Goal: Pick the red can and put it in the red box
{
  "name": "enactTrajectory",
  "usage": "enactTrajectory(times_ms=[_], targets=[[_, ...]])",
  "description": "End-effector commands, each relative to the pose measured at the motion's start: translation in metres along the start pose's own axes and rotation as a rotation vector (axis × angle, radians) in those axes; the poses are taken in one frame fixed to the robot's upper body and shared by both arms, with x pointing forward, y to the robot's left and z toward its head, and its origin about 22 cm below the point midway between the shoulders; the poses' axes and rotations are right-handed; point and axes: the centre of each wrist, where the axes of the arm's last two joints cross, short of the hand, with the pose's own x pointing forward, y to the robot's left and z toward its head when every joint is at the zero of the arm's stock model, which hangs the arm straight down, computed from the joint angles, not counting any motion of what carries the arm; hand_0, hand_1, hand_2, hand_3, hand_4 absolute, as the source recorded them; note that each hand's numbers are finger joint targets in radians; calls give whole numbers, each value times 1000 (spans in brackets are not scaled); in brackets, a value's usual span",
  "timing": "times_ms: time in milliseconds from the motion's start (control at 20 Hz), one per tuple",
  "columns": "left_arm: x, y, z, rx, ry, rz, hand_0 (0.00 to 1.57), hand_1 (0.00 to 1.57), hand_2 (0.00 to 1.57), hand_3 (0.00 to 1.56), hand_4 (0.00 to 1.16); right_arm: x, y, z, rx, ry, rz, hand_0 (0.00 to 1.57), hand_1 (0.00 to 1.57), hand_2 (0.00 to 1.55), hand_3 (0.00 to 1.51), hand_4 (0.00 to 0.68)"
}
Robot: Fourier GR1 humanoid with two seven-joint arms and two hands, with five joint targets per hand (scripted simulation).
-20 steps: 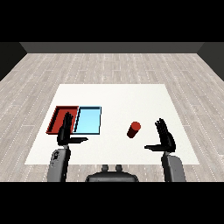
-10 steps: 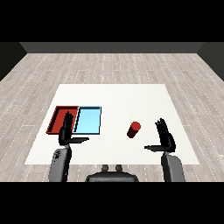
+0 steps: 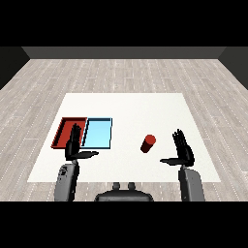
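Note:
The red can stands on the white table right of centre, upright. My right hand is held up to its right, open, fingers straight and thumb pointing toward the can, with a gap between them. The red tray lies at the table's left, and the light blue tray lies against its right side. My left hand is open in front of the red tray, its fingers covering part of the tray's near right corner. Neither hand holds anything.
The white table stretches wide behind the trays and the can. Its front edge runs beneath both forearms. Grey wooden floor surrounds the table.
My right hand is in about the same place. The left hand, the can and both trays have stayed where they were.

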Motion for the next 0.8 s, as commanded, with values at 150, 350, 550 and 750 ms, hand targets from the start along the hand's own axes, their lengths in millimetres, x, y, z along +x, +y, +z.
enactTrajectory(times_ms=[150, 350, 550, 750], targets=[[4, -11, 10, 5, -22, 13, 0, 0, 0, 0, 0, -19, -7, -14, 5, 7, -32, 0, 0, 0, 0, 0], [6, 2, 13, 7, 18, -7, 0, 0, 0, 0, 0, -28, 6, -36, -4, 31, -52, 0, 0, 0, 0, 0], [1, 4, 3, 11, 4, 21, 0, 0, 0, 0, 0, -37, 35, -15, -5, 53, -102, 0, 0, 0, 0, 0], [9, 16, 6, 14, 0, 29, 0, 0, 0, 0, 0, -50, 25, -30, 9, 76, -113, 0, 0, 0, 0, 0]])
